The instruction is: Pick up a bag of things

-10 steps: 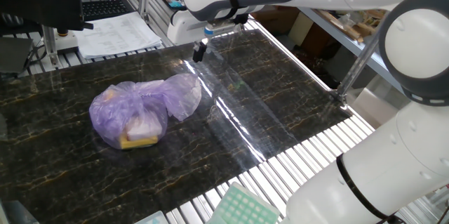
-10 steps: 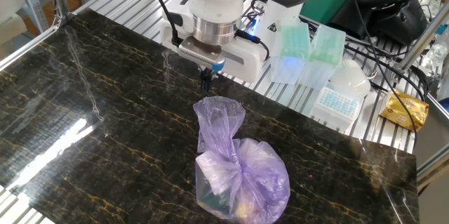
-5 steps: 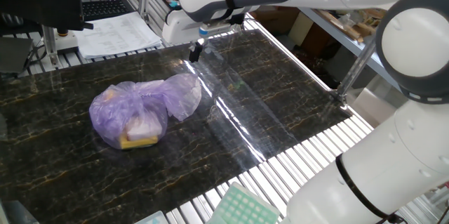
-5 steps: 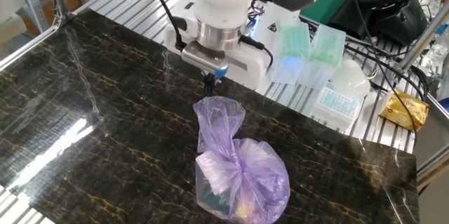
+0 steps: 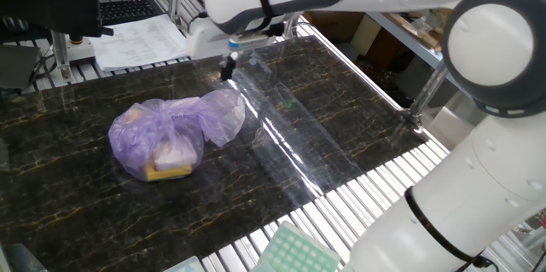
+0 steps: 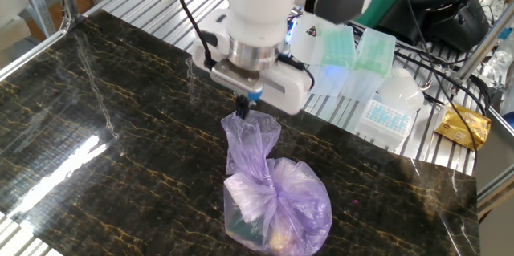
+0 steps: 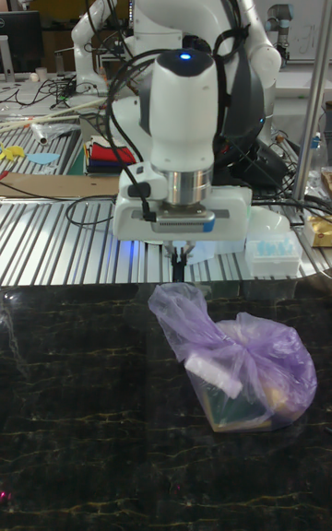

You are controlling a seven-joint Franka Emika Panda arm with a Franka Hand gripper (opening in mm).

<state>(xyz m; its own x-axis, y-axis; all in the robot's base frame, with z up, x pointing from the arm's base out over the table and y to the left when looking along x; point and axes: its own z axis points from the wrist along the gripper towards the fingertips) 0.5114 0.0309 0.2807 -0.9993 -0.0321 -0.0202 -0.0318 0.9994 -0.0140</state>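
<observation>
The bag of things (image 5: 167,133) (image 6: 275,196) (image 7: 242,363) is a wrinkly light-purple plastic bag lying on the dark marble table (image 5: 341,127), with a yellow block showing through its lower side. Its loose tail (image 6: 250,134) points toward the arm. My gripper (image 5: 227,66) (image 6: 242,109) (image 7: 178,267) hangs shut high above the table, well clear of that tail, fingers together and holding nothing. In the tall fixed view the fingertips sit right over the bag's upper left corner.
Pipette-tip boxes (image 6: 353,54) and a yellow packet (image 6: 460,125) lie on the metal rack behind the table. Papers and a keyboard (image 5: 136,29) sit past the far edge. A green tip box (image 5: 290,251) rests at the near edge.
The gripper has moved toward the bag and lower, but is still high above the table. It stays shut. The bag has not moved.
</observation>
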